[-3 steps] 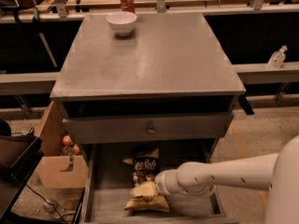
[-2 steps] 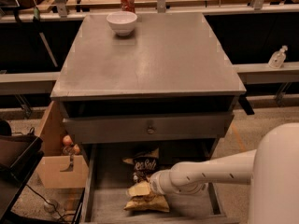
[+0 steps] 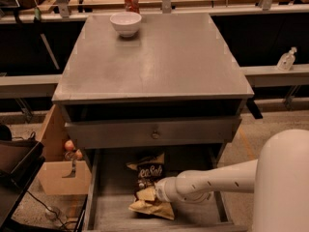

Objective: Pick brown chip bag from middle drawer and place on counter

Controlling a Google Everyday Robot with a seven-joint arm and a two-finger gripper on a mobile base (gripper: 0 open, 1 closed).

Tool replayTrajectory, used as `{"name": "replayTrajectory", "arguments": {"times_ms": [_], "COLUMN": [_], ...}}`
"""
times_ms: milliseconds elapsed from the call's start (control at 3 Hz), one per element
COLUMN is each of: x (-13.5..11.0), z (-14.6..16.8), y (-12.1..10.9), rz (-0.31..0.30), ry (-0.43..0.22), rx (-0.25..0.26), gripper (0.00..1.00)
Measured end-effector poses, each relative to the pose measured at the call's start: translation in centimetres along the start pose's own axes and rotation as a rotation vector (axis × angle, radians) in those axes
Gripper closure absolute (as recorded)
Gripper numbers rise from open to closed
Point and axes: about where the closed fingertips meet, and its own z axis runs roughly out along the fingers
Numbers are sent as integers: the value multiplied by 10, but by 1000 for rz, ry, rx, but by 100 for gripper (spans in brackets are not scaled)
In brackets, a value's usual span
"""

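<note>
A grey counter (image 3: 159, 62) fills the upper view, with a white bowl (image 3: 125, 23) near its far left corner and a red soda can (image 3: 131, 0) on the surface behind it. Below a shut drawer front (image 3: 154, 132) with a small knob, the middle drawer (image 3: 113, 202) stands pulled open. The brown chip bag (image 3: 147, 170) lies lengthwise on the drawer floor. A white arm (image 3: 212, 182) reaches in from the right, its gripper (image 3: 152, 193) against the bag's nearer half; whether it has hold of the bag cannot be told.
</note>
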Motion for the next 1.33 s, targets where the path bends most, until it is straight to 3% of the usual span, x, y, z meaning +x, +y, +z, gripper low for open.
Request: {"name": "replayTrajectory", "arguments": {"times_ms": [667,1000,1333], "x": [0,0,0], "z": [0,1,-23], "y": [1,2,16], "rz": [0,-1,-28], "ry": [1,2,11], "rx": [-2,-3,15], "gripper": [88,100,100]}}
